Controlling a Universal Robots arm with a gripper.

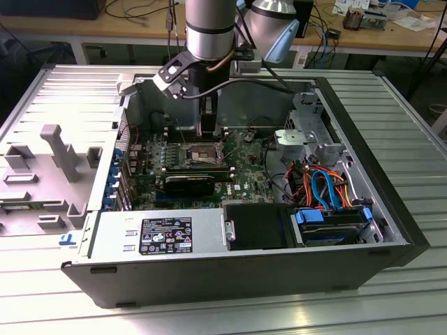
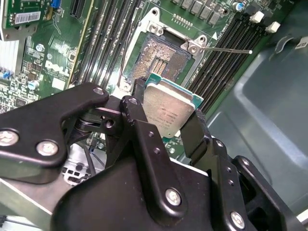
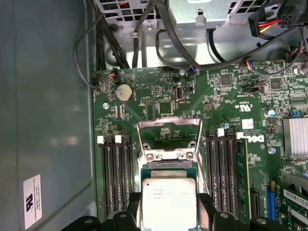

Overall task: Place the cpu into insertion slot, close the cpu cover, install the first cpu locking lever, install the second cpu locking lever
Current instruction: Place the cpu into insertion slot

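Cables (image 1: 325,185): orange and blue bunch, right of middle in the exterior view, well apart from the socket.
Power box (image 1: 160,234): silver, with a black label, along the near wall of the case.
Drive (image 1: 332,223): dark with blue clips, lower right inside the case.
Memory slots (image 3: 115,168): long and black, on both sides of the socket, just beside it.
Coin battery (image 3: 124,92): round and silver, on the green board (image 3: 159,96), apart from the socket.
Locking lever (image 2: 226,49): thin wire rod, sticking out sideways past the socket's corner, not clipped down.
Computer case (image 1: 391,209): lying on its side, open on top.
Table (image 1: 391,98): grey ribbed metal, with a grey plastic part (image 1: 59,150) at the exterior view's left.
Room: wooden bench (image 1: 140,24) with wires along the top of the exterior view.
Insertion slot (image 2: 161,60): bare, gold pin field showing, nothing lying in it.
Cpu cover (image 3: 169,155): flipped up and open, away from the pin field.
Gripper (image 2: 168,113): black fingers (image 2: 137,103) closed narrow on two edges of the chip; hanging over the middle of the board in the exterior view.
Cpu (image 2: 169,111): silver top facing the camera, pinched between the fingers, up over the socket's near edge, not seated in it.
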